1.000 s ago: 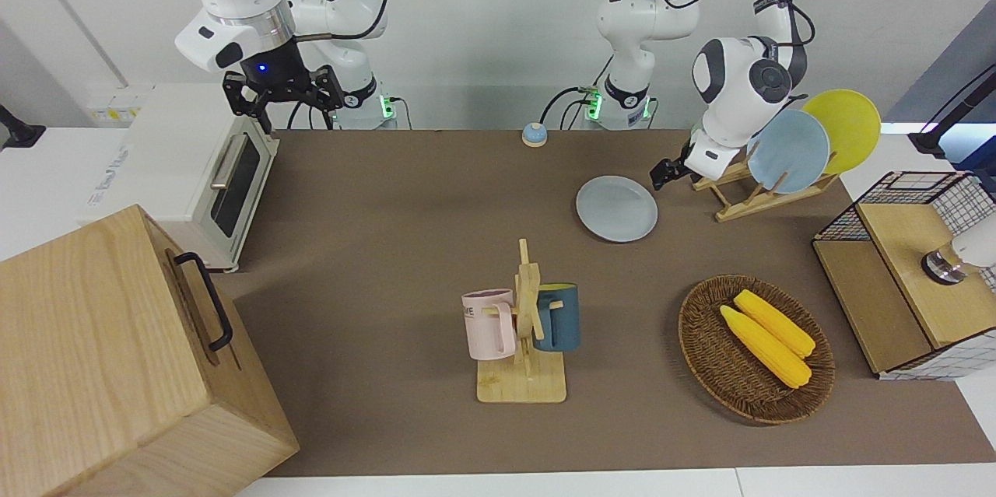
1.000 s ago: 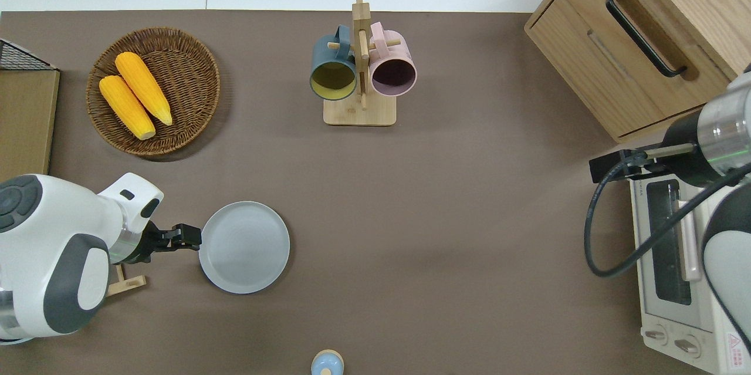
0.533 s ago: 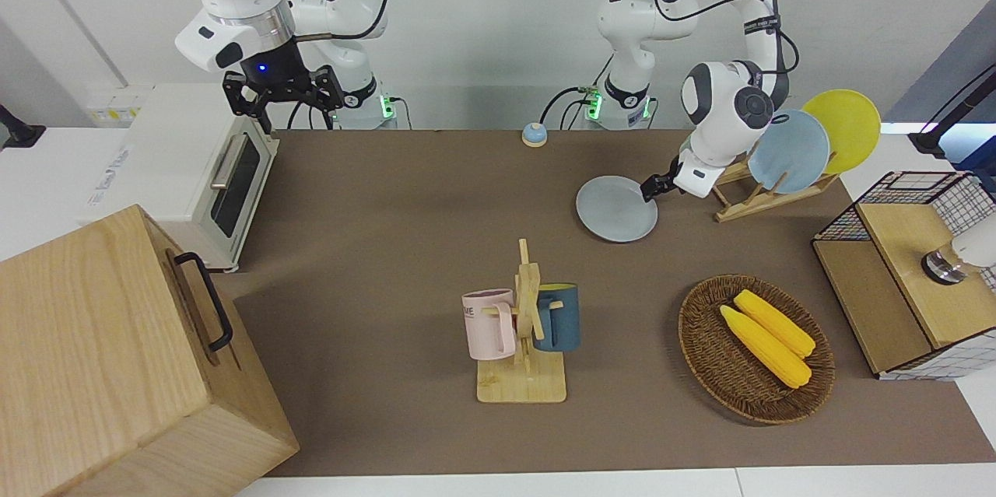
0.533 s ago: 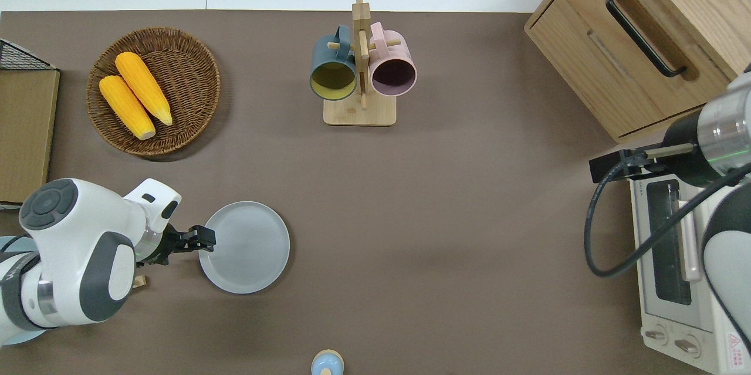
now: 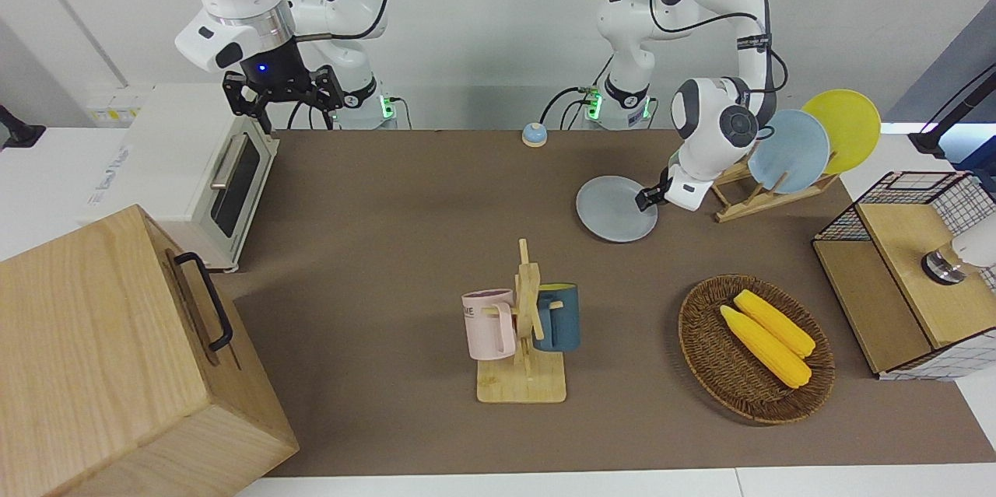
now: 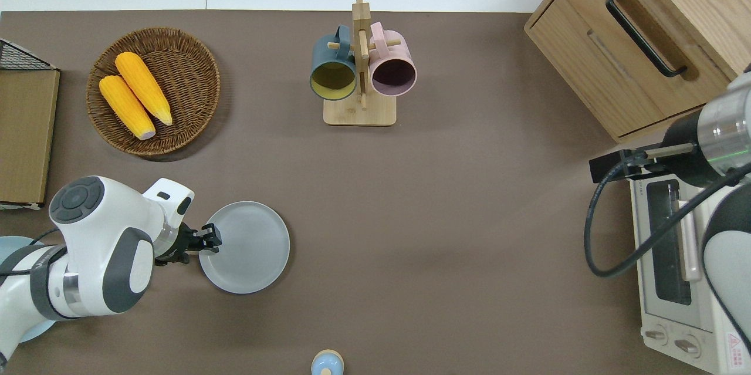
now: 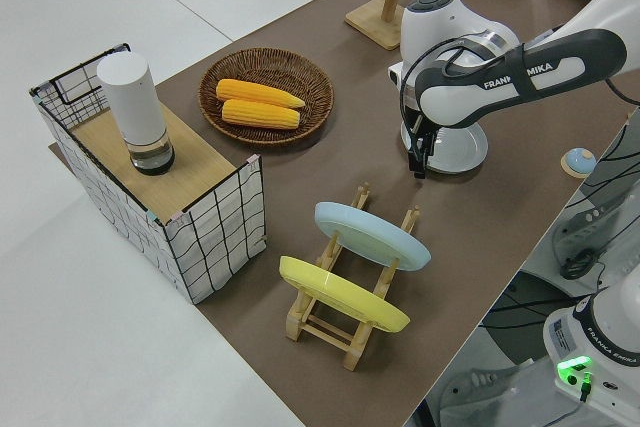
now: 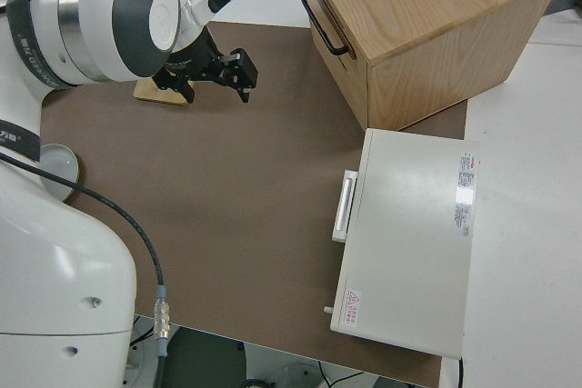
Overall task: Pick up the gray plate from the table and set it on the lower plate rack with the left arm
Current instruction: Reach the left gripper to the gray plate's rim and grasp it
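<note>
Front and overhead views, both covering the table

Two corn cobs in wicker basket, pink mug and blue mug hanging on wooden stand, toaster oven beside wooden cabinet.

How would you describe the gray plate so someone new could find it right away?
Start at the wooden plate rack toward the left arm's end of the table. The gray plate lies flat on the tabletop beside it, with the left gripper at its rim. Unlike the light blue plate and yellow plate, it isn't standing in the rack.
</note>
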Tool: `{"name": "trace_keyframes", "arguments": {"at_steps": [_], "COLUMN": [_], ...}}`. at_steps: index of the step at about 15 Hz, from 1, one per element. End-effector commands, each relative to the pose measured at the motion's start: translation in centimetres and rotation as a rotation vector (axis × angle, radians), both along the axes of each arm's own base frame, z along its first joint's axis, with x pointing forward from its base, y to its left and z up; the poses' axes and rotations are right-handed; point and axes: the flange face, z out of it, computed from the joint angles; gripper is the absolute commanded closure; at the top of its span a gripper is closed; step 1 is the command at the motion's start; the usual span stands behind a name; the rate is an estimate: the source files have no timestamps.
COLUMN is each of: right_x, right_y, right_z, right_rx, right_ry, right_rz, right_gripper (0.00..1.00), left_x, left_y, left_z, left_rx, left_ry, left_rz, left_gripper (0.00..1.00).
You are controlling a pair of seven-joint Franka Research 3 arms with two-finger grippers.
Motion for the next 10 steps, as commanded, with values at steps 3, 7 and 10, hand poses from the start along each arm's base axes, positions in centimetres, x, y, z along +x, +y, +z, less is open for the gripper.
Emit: {"name": "trace_keyframes", "arguments": {"at_steps": [3, 7, 10], "right_x": [-0.16, -0.23, -0.23], "right_y": [-0.12, -0.12, -0.12], "right_z": [0.38, 0.44, 0.44], "right_rx": [-0.002, -0.003, -0.003], "right_ry": [0.002, 0.002, 0.002], "right_rz": [-0.014, -0.014, -0.014], "right_gripper": [0.017, 0.017, 0.017], "left_x": [-0.01, -0.01, 0.04], "left_y": [-0.30, -0.23, -0.17], "left_z": [-0.13, -0.13, -0.01], "left_rx": [-0.001, -0.001, -0.002], "left_ry": [-0.011, -0.011, -0.013], "left_rz": [0.028, 0.029, 0.030], "left_gripper": [0.99, 1.00, 1.00]}}
